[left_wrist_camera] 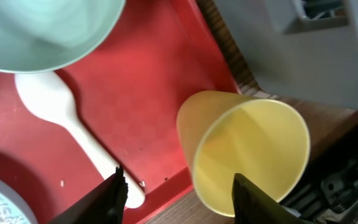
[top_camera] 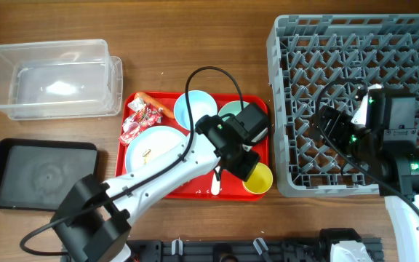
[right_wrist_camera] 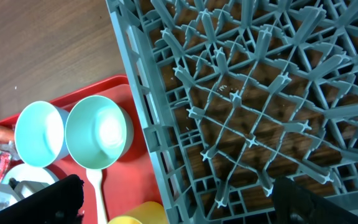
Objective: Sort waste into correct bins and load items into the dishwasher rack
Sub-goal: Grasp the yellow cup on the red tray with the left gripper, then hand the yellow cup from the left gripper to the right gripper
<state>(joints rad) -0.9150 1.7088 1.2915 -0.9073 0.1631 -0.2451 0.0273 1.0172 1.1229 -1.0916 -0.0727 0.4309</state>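
Left fingers (left_wrist_camera: pixel 112 194) part-spread about the small yellow cup (left_wrist_camera: pixel 247 155), tipped at the red tray (left_wrist_camera: pixel 166 81) corner; a real pinch I can't confirm.
Best to grip the cup wall firmly and lift clear of the tray lip before swinging to the dishwasher rack (top_camera: pixel 276 109) just beside; right fingers (right_wrist_camera: pixel 36 199), wide apart, hover over its bare pegs, so keep clear.

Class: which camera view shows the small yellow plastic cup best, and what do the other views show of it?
The left wrist view: the small yellow plastic cup appears large, mouth and wall clear. Overhead shows it small, seen from above. The right wrist view catches only a sliver at its bottom edge.
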